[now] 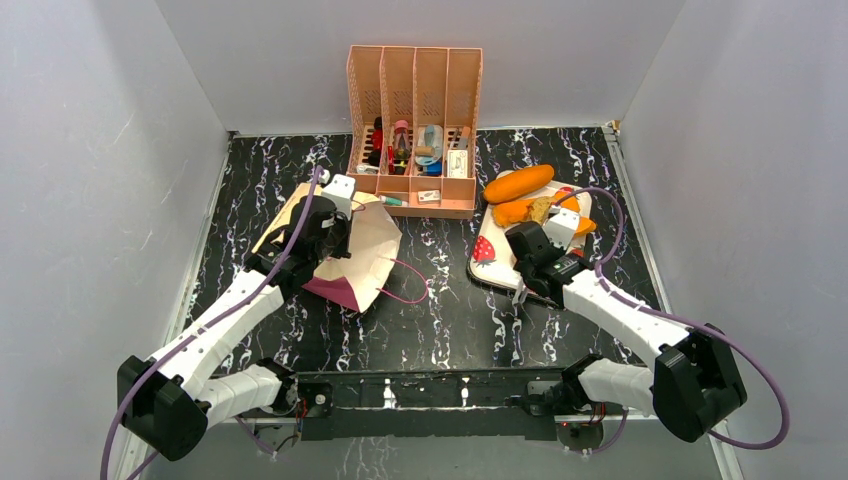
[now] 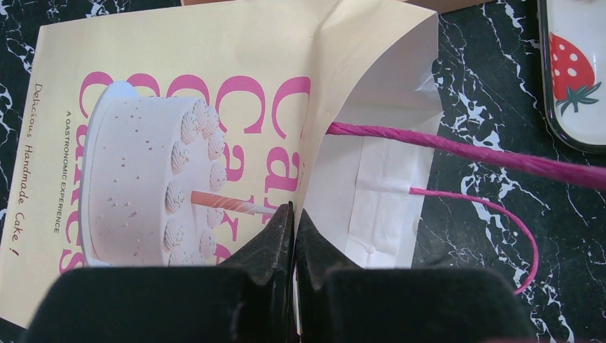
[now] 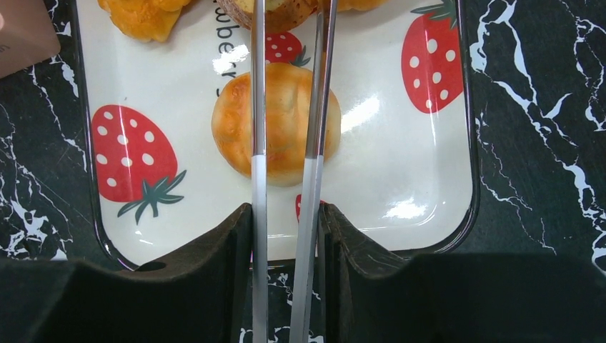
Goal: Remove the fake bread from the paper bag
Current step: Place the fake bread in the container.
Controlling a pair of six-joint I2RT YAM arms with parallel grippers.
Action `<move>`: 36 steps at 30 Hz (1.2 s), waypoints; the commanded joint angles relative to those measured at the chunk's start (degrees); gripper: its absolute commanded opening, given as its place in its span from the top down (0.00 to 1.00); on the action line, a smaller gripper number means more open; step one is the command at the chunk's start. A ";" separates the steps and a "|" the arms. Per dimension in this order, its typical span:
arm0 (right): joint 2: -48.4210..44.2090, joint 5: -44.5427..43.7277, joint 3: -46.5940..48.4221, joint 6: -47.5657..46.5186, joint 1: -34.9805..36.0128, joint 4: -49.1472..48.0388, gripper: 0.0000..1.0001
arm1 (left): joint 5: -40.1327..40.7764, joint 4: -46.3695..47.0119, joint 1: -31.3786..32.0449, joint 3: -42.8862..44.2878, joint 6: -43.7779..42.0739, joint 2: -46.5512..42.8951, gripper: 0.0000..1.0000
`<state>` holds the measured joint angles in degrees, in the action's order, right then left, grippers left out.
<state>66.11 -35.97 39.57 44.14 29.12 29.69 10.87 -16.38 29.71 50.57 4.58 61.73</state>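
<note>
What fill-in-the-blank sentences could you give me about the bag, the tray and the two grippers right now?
1. The paper bag, pinched by the left gripper, pictures a white ____.
2. The right gripper holds metal ____ over the tray.
3. The tray is printed with red ____.
4. The peach organiser has ____ upright compartments.
Missing words: cake; tongs; strawberries; four.
</note>
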 commanded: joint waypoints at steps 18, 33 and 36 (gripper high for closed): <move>-4.20 0.57 -0.54 1.96 -0.21 -1.30 0.64 | -1.02 0.30 -0.21 0.06 0.61 -1.18 1.00; -9.65 -1.03 0.19 1.92 -0.21 -0.20 0.65 | -1.28 0.17 -0.27 0.15 0.75 -0.89 1.00; -10.17 -1.93 0.33 1.54 -0.21 -0.30 0.65 | -1.14 0.05 -0.23 0.06 0.78 -0.90 1.00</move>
<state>57.36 -34.79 38.52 45.98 29.12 31.46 10.35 -16.49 29.74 50.57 4.80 61.73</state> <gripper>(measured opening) 0.358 0.007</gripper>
